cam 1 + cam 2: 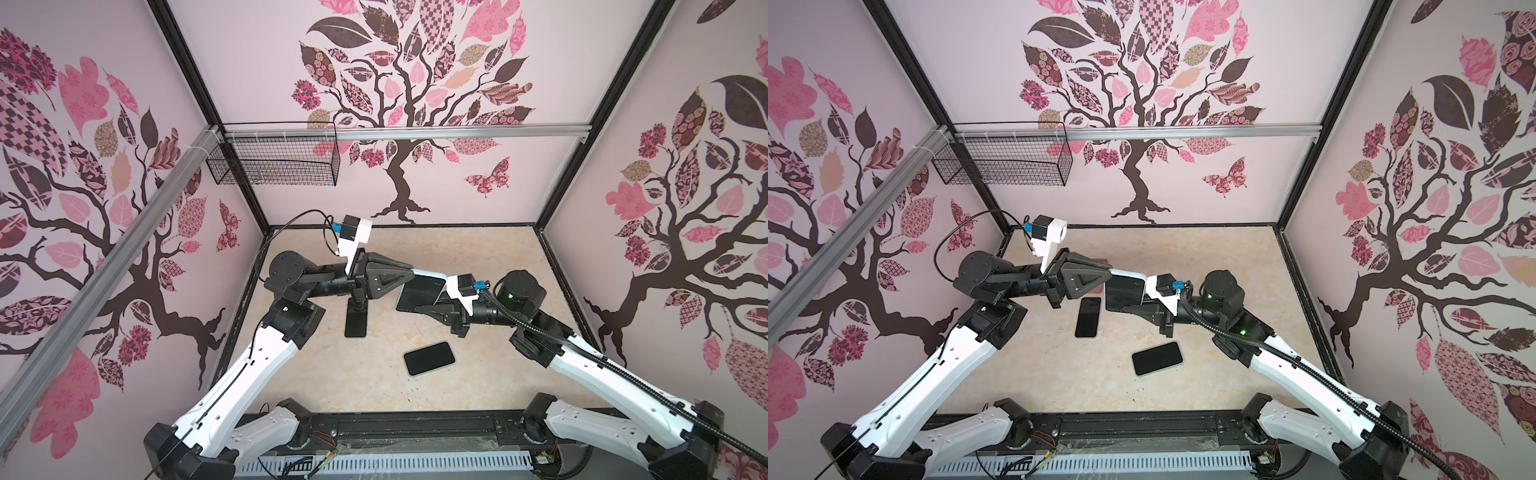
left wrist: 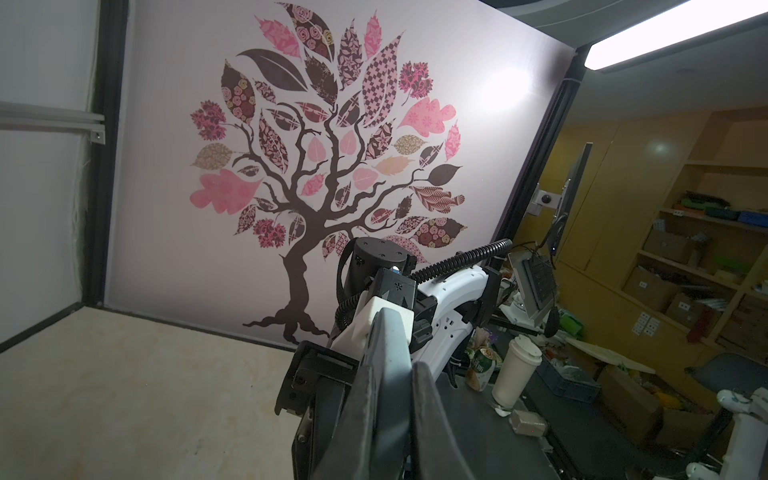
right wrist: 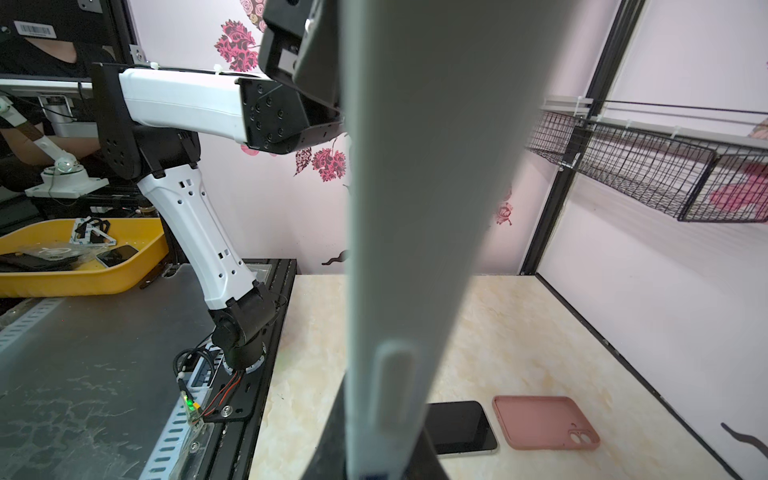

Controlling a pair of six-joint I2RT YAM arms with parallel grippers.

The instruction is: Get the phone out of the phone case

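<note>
A phone [image 1: 419, 293] with a dark screen sits in a pale grey-white phone case [image 1: 430, 274], held on edge in mid-air over the middle of the table in both top views. My left gripper [image 1: 412, 273] reaches in from the left and is shut on the case's upper edge [image 2: 390, 345]; both dark fingers [image 2: 428, 399] press its sides. My right gripper [image 1: 419, 311] comes from the right and is shut on the case's lower part. In the right wrist view the case's pale side [image 3: 415, 208] fills the centre and hides most of the right gripper [image 3: 378, 449].
Two bare black phones lie on the marble tabletop [image 1: 1059, 374], one near the front [image 1: 1157, 358] and one under the left arm [image 1: 1088, 316]. An empty pink case [image 3: 544, 422] lies beside that one. A wire basket [image 1: 274, 162] hangs at the back left. Patterned walls close three sides.
</note>
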